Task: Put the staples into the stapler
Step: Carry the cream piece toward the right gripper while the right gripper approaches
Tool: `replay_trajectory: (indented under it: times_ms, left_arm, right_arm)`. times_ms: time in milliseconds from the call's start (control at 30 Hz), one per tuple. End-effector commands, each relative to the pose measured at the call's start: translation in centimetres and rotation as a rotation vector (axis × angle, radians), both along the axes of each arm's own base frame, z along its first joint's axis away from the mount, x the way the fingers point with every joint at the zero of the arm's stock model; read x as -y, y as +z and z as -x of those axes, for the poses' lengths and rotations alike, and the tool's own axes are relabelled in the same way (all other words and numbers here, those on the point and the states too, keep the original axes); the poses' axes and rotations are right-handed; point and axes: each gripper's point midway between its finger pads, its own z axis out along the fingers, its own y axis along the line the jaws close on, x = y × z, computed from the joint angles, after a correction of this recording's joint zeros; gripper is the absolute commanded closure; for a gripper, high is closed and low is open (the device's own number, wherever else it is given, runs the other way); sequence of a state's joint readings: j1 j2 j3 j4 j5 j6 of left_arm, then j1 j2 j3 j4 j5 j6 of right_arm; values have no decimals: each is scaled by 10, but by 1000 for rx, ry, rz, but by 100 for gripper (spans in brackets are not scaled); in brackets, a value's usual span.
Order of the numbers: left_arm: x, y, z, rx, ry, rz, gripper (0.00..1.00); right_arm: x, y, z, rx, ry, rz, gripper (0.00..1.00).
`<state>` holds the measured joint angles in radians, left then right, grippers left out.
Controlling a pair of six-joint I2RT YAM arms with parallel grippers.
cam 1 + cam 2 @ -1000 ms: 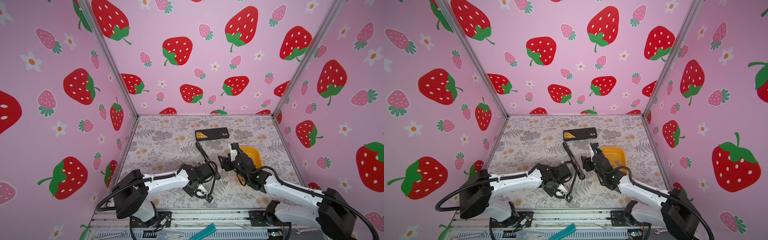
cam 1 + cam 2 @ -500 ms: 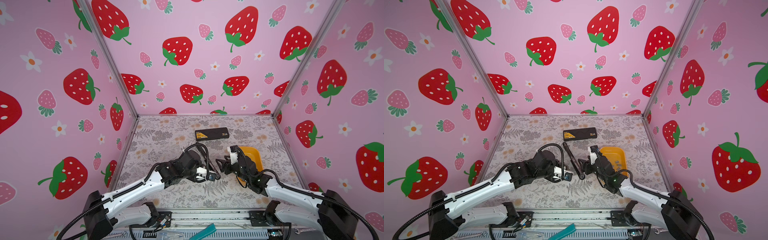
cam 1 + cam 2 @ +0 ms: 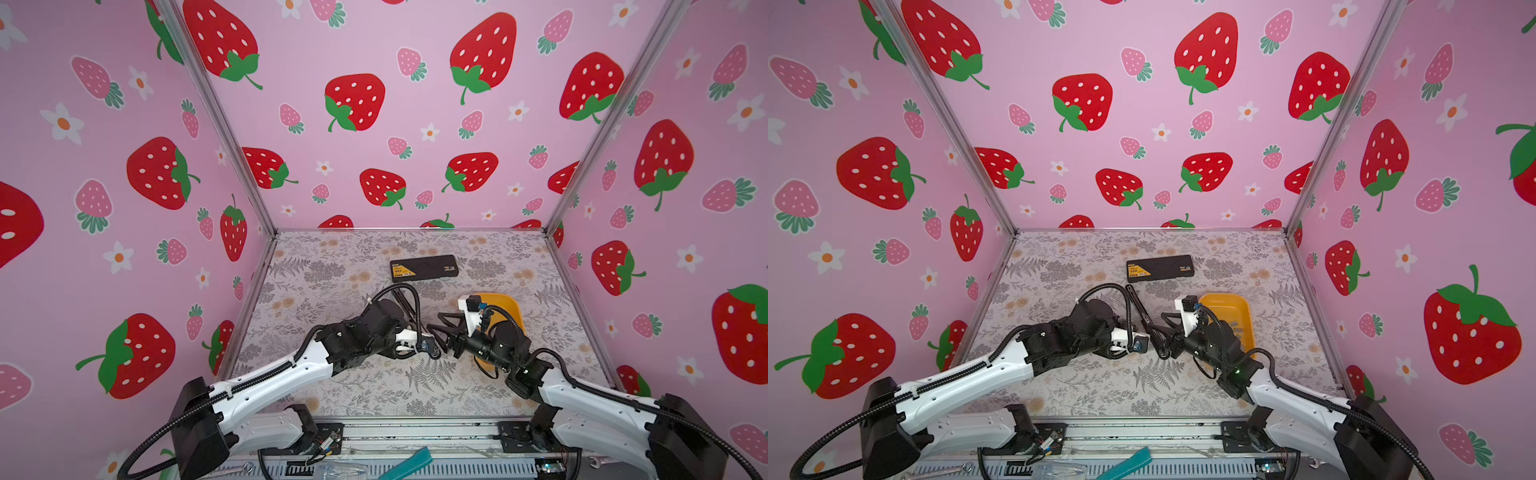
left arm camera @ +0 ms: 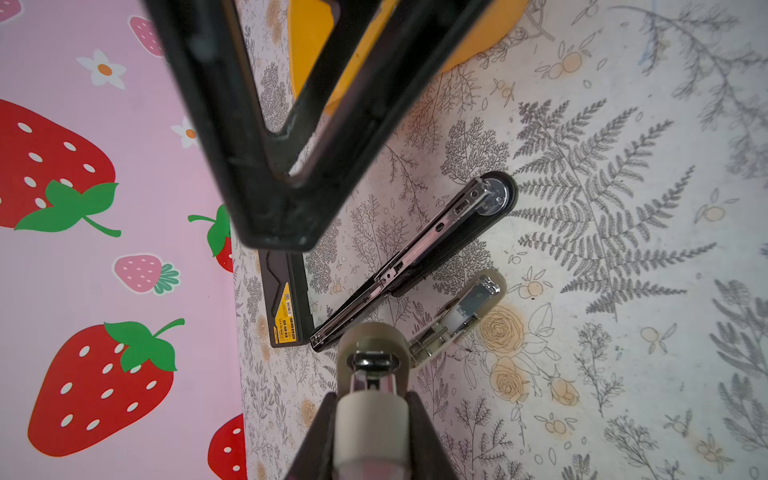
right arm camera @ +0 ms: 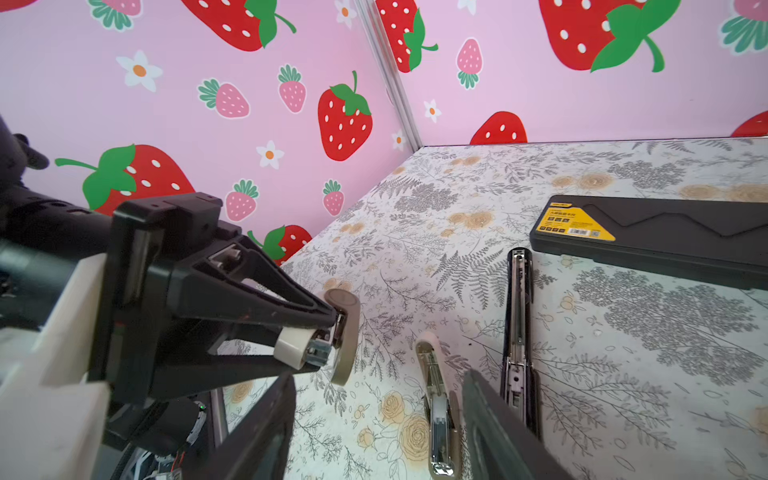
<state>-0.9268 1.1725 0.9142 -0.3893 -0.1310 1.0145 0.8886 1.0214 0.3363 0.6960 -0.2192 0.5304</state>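
Quick look from my remote seat: the floral table (image 3: 332, 266) takes up most of the floor of the strawberry booth, and both arms are reaching into the middle of it. At the back lies the black box with the yellow label (image 3: 424, 268) (image 5: 665, 232), flat on the cloth. In front of it and to the right sits the yellow tray (image 3: 1223, 307), partly covered by my right arm. The black stapler (image 3: 1139, 307) (image 4: 415, 257) (image 5: 517, 324) lies folded open along the table in the centre, with its far end just short of the box. The left gripper (image 4: 371, 395) (image 5: 328, 336) is clamped tight on a beige piece (image 4: 372, 345) (image 5: 343, 332) with a rounded end, held up off the cloth. The right gripper (image 5: 380, 380) has its fingers spread wide with nothing in them. A second beige piece (image 4: 457, 311) (image 5: 434, 399) lies on the cloth just beside the black stapler and shows between those fingers in the right wrist view. I can't tell if the two beige bits are joined. The staples (image 3: 1234, 325), little grey strips, are in the tray.
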Motion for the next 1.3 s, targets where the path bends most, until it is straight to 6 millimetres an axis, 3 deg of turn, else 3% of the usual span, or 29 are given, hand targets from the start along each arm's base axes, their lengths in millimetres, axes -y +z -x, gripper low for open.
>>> replay_trajectory:
  times_ms: [0, 500, 733, 1267]
  left_arm:
    - [12, 20, -4, 18, -3, 52, 100]
    - [17, 23, 6, 15, -40, 55, 100]
    - [19, 31, 11, 11, -57, 85, 100]
    - [26, 41, 25, 5, -102, 136, 100]
  right_arm:
    - [-13, 12, 9, 15, 78, -31, 36]
    - [-34, -14, 6, -65, 123, 44, 42]
    - [-33, -20, 0, -76, 88, 67, 53]
    - [-34, -29, -5, -102, 63, 92, 64]
